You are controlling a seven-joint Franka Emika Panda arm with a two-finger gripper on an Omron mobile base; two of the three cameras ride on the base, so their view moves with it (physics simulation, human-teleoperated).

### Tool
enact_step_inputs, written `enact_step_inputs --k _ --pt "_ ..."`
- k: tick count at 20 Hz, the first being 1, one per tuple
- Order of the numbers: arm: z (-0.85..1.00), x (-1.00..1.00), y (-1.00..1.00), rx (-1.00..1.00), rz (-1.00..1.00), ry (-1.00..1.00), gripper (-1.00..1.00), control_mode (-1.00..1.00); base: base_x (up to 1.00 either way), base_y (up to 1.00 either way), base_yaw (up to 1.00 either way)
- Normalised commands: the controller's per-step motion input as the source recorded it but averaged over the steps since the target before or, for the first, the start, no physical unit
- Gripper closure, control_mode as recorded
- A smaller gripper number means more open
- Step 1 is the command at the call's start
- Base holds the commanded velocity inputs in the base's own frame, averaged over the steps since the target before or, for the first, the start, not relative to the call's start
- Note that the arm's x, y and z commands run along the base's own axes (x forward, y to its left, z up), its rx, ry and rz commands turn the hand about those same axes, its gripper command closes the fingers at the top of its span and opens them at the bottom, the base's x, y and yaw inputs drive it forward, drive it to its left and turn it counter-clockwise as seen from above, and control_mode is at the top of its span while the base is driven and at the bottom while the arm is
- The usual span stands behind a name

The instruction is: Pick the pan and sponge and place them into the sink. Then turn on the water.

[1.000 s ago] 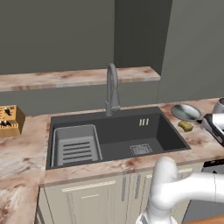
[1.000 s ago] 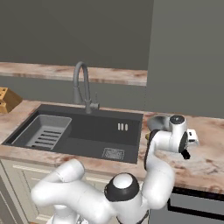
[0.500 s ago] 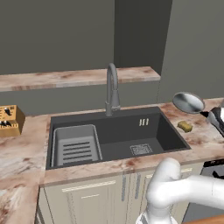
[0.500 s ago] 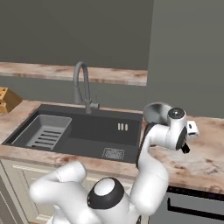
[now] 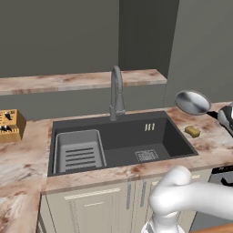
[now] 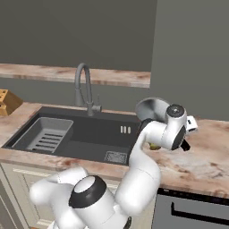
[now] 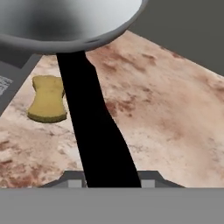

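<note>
Gripping the pan (image 5: 193, 101) by its black handle, the gripper (image 7: 111, 178) holds it above the counter (image 5: 214, 136) (tilted); sponge (image 5: 192, 131) lies below.

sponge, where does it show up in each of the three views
Left base view: the sponge lies on the counter right of the sink, below the lifted pan.
Right base view: a sliver of sponge peeks out under the arm, right of the sink.
Hand view: the sponge is at left on the counter, beside the pan's black handle.
Shared landmark: the pan, directly above or beside the sponge throughout.
</note>
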Motion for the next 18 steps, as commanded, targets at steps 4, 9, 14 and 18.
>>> enact_step_inputs --k 4,9,14,18 --pt "0.00 0.00 0.71 -0.09 0.16 0.00 1.00 -1.00 0.00 0.00 0.00" --pt "0.00 -0.05 0.69 -0.08 0.17 0.00 1.00 -1.00 0.00 0.00 0.00" --pt "-0.13 -0.06 0.66 -0.12 0.17 0.00 1.00 -1.00 0.00 0.00 0.00" --pt "-0.34 0.00 0.55 -0.14 0.15 0.01 1.00 -1.00 0.00 0.00 0.00"
